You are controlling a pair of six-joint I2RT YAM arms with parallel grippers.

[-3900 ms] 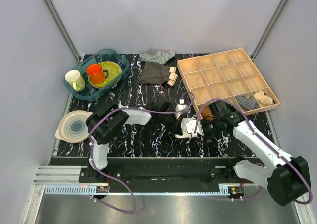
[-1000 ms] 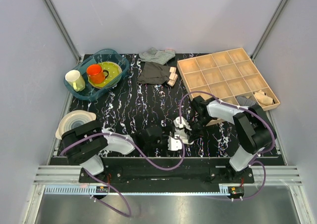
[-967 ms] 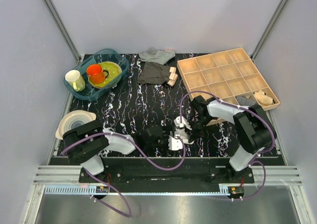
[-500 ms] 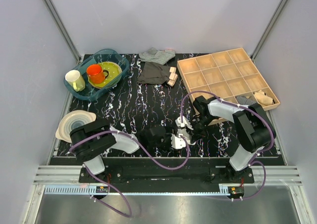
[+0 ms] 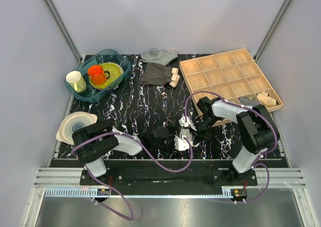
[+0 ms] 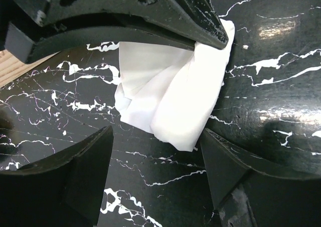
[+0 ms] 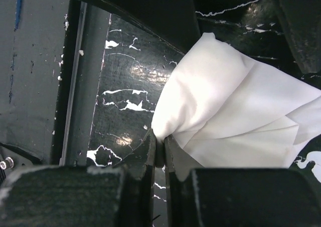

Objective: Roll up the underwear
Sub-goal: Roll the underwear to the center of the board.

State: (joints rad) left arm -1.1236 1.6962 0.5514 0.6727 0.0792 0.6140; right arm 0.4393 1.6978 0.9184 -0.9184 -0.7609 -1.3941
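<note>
Looking like a robot lab test cell, not a home. Plain grey panels (image 5: pixel 165 16) are boxing in 3 sides, w/ alu posts (image 5: pixel 60 23) running up the corners. 2 arms (image 5: pixel 125 145) are sitting on a base bar (image 5: pixel 160 173) at the near edge, purple cables (image 5: pixel 150 159) looping off them. Household props are lying staged on a black marble-look table (image 5: pixel 140 111): wood tray (image 5: pixel 183 79), blue basin (image 5: pixel 90 59) w/ cups (image 5: pixel 96 74), plates (image 5: pixel 75 127), cloths (image 5: pixel 155 75).
</note>
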